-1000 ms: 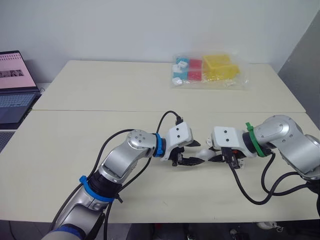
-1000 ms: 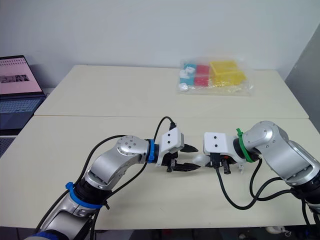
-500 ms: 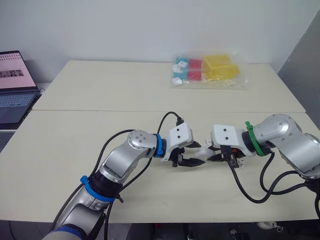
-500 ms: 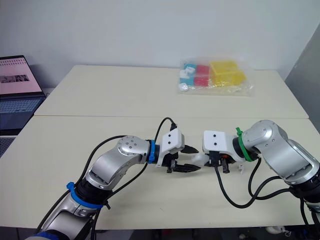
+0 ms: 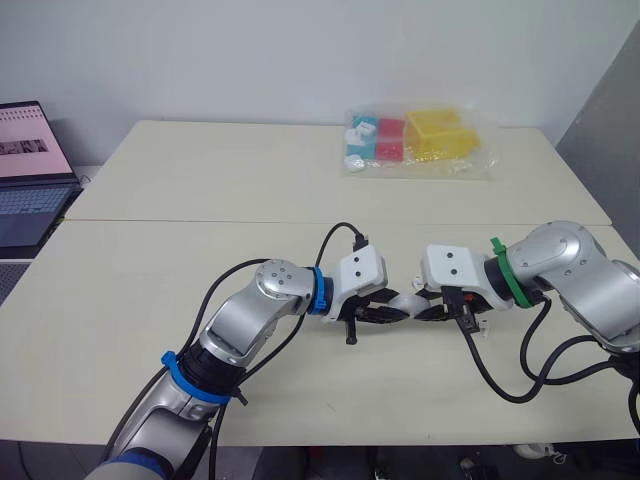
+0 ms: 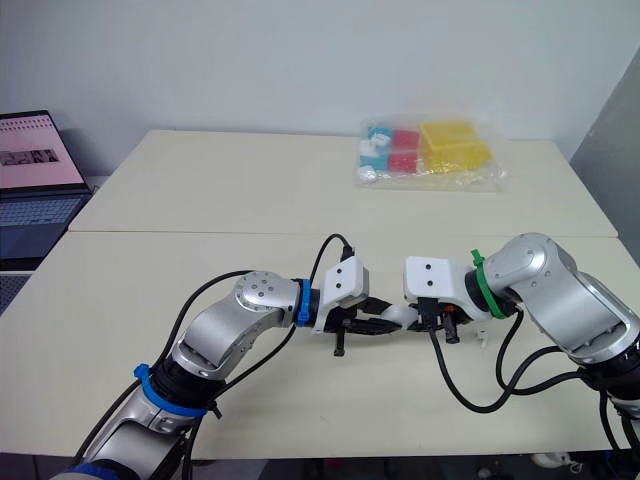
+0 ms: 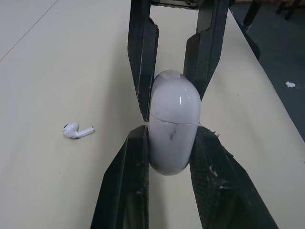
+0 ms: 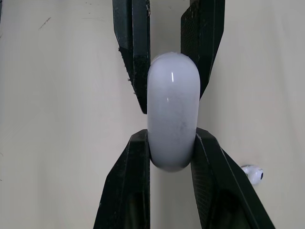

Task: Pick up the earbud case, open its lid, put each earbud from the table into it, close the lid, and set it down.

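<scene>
Low in the middle of the left eye view, the white earbud case (image 5: 404, 302) sits between both grippers with its lid shut (the seam shows in the left wrist view). The left gripper (image 7: 172, 143) pinches one end and the right gripper (image 8: 171, 143) the other, jaws narrow on it. Two earbuds lie on the table (image 5: 200, 260) nearby.

A: What does the right gripper (image 8: 171, 140) grasp?
B: The white earbud case (image 8: 172, 114), pinched at one end; the left gripper (image 8: 171, 98) pinches the opposite end.
A: And nearby?
B: Two earbuds (image 8: 252, 174), lying on the table (image 8: 71, 119).
</scene>
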### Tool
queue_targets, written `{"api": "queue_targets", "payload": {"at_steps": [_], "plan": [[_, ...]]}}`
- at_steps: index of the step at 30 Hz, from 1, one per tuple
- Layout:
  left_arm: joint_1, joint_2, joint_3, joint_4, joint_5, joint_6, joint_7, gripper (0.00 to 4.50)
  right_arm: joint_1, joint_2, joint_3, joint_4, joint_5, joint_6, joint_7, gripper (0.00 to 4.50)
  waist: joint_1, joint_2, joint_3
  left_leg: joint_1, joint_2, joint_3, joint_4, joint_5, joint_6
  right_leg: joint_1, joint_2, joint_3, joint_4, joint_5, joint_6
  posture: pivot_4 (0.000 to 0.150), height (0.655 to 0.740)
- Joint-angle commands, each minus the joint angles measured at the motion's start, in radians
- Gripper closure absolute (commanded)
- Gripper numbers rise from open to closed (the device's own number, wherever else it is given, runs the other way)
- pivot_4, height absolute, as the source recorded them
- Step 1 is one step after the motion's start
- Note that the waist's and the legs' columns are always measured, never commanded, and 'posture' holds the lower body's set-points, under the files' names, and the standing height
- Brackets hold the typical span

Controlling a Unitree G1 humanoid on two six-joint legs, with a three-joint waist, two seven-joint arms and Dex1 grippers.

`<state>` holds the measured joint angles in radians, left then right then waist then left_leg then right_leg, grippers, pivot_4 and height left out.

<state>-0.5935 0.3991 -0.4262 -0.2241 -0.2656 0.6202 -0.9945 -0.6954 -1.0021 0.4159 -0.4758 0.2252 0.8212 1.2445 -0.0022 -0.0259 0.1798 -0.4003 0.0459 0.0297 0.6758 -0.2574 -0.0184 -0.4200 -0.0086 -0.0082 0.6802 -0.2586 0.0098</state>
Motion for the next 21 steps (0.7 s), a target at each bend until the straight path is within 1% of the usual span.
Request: {"api": "queue_targets", "payload": {"at_steps": [1, 3, 5, 6, 9, 11, 12, 14, 16, 18, 19, 21], "plan": [[-0.001, -0.008, 0.001, 0.004, 0.0, -0.014, 0.005, 3.71, -0.023, 0.008, -0.036, -0.036, 0.008, -0.013, -0.004, 3.75, 0.0, 0.0, 0.0, 0.0, 0.0, 0.0, 0.0, 0.0, 0.0, 0.0, 0.0, 0.0, 0.0, 0.0, 0.0, 0.15, 0.7364], [0.0, -0.009, 0.004, 0.01, 0.006, -0.025, 0.009, 3.71, -0.018, 0.008, -0.045, -0.038, 0.025, 0.01, -0.002, 3.75, 0.0, 0.0, 0.0, 0.0, 0.0, 0.0, 0.0, 0.0, 0.0, 0.0, 0.0, 0.0, 0.0, 0.0, 0.0, 0.15, 0.7364], [0.001, -0.009, 0.006, 0.015, 0.006, -0.03, 0.008, 3.71, -0.011, -0.008, -0.04, -0.036, 0.019, -0.004, 0.01, 3.03, 0.0, 0.0, 0.0, 0.0, 0.0, 0.0, 0.0, 0.0, 0.0, 0.0, 0.0, 0.0, 0.0, 0.0, 0.0, 0.15, 0.7364], [0.005, -0.008, 0.009, 0.019, 0.004, -0.036, 0.007, 3.71, -0.002, -0.029, -0.034, -0.03, 0.002, -0.027, 0.018, 2.8, 0.0, 0.0, 0.0, 0.0, 0.0, 0.0, 0.0, 0.0, 0.0, 0.0, 0.0, 0.0, 0.0, 0.0, 0.0, 0.15, 0.7364], [0.032, -0.006, 0.038, 0.036, -0.016, -0.067, -0.005, 3.71, 0.015, -0.062, -0.042, -0.006, -0.03, -0.062, 0.012, 1.72, 0.0, 0.0, 0.0, 0.0, 0.0, 0.0, 0.0, 0.0, 0.0, 0.0, 0.0, 0.0, 0.0, 0.0, 0.0, 0.15, 0.7364], [0.066, -0.011, 0.07, 0.058, -0.04, -0.103, -0.012, 3.71, 0.023, -0.089, -0.076, 0.022, -0.034, -0.106, 0.017, 0.97, -0.001, 0.0, 0.0, 0.0, 0.0, 0.0, 0.0, 0.0, 0.0, 0.0, 0.0, 0.0, 0.0, 0.0, 0.0, 0.15, 0.7364], [0.088, -0.018, 0.092, 0.072, -0.058, -0.131, -0.019, 3.71, 0.033, -0.105, -0.102, 0.031, -0.024, -0.13, 0.026, 0.67, -0.001, 0.0, 0.0, 0.0, 0.0, 0.001, 0.0, 0.0, 0.0, 0.0, 0.0, 0.0, 0.0, 0.0, 0.0, 0.15, 0.7364], [0.109, -0.027, 0.113, 0.086, -0.075, -0.164, -0.028, 3.71, 0.048, -0.118, -0.132, 0.039, -0.013, -0.158, 0.038, 0.65, 0.0, 0.0, 0.0, 0.0, 0.0, 0.0, 0.0, 0.0, 0.0, 0.0, 0.0, 0.0, 0.0, 0.0, 0.0, 0.15, 0.7364], [0.18, -0.079, 0.201, 0.098, -0.183, -0.2, -0.046, 3.71, 0.125, -0.139, -0.246, 0.058, 0.008, -0.28, 0.037, 0.65, 0.001, 0.0, 0.0, 0.0, 0.0, 0.0, 0.0, 0.0, 0.0, 0.0, 0.0, 0.0, 0.0, 0.0, 0.0, 0.15, 0.7364], [0.232, -0.1, 0.254, 0.108, -0.23, -0.216, -0.048, 3.71, 0.202, -0.113, -0.362, 0.068, 0.042, -0.436, 0.034, 0.65, 0.001, 0.0, 0.0, 0.0, 0.0, 0.0, 0.0, 0.0, 0.0, 0.0, -0.001, 0.0, -0.001, 0.0, 0.0, 0.15, 0.7364], [0.247, -0.089, 0.244, 0.113, -0.197, -0.262, -0.059, 3.71, 0.224, -0.091, -0.399, 0.05, 0.063, -0.439, 0.013, 0.65, 0.001, 0.0, 0.0, -0.001, 0.0, 0.0, 0.0, 0.0, 0.0, 0.0, -0.001, 0.0, -0.001, 0.0, 0.0, 0.15, 0.7364], [0.264, -0.091, 0.246, 0.117, -0.18, -0.294, -0.047, 3.71, 0.252, -0.047, -0.448, 0.0, 0.107, -0.41, -0.036, 0.65, -0.001, 0.0, 0.0, 0.0, 0.0, 0.001, 0.0, 0.0, 0.0, 0.0, 0.0, 0.001, -0.001, 0.0, 0.0, 0.15, 0.7364]]}}
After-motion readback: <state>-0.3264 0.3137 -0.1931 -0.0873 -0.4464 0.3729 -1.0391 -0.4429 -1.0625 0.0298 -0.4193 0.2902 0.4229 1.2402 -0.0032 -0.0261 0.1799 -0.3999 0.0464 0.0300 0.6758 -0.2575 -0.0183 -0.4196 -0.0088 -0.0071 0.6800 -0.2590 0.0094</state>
